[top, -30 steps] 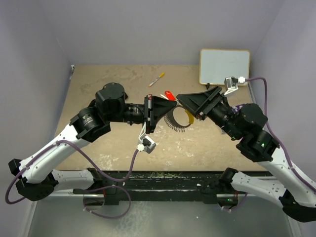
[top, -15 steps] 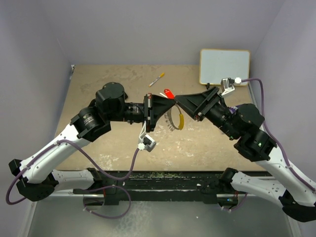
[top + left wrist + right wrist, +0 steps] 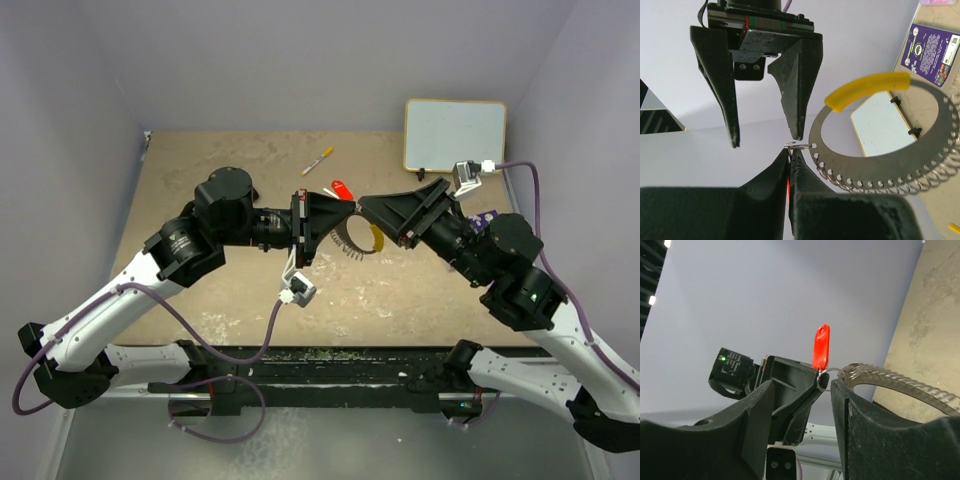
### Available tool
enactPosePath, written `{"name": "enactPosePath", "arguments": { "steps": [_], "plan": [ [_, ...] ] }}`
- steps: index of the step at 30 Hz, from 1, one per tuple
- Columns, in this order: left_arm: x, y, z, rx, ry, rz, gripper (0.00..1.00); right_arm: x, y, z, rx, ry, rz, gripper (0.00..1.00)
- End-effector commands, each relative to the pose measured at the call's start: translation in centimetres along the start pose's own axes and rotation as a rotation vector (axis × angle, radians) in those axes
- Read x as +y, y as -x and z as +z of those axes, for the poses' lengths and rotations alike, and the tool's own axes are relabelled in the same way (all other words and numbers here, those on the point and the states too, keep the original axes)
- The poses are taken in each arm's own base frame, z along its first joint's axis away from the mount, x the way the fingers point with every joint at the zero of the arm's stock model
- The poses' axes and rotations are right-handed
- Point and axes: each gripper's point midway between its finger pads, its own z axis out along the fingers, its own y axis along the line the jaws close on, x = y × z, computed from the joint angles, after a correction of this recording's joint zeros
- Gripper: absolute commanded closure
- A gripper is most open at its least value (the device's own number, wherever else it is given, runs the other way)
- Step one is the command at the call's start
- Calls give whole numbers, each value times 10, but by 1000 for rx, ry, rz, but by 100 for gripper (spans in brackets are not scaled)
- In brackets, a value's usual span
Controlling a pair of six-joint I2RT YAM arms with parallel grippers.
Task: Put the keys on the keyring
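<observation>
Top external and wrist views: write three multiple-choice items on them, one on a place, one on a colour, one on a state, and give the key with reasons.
1. Where on the table does the whiteboard lie?
A. far right corner
B. near left corner
C. centre, under the grippers

2. What colour is the sleeve on the keyring?
A. blue
B. yellow
C. green

3. How is the left gripper?
A. wide open, empty
B. out of every view
C. shut on the keys

Key:
1 A, the top view shows it at the far right.
2 B, the left wrist view shows a yellow arc on the ring.
3 C, its fingers are pressed together around them.
</observation>
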Motion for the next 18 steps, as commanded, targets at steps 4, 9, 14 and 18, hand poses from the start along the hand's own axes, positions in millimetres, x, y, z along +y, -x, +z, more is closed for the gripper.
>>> {"name": "enactPosePath", "arguments": {
  "steps": [4,9,14,18],
  "plan": [
    [26,11,-10,-26,81,86,97,26,10,2,-27,74,2,46],
    [25,12,-10,-34,82,85,97,27,8,8,-24,83,2,46],
    [23,12,-10,-31,76,83,97,32,10,8,-31,97,4,46],
    [22,11,-10,-25,74,85,97,31,10,8,-26,94,3,51]
  ]
}}
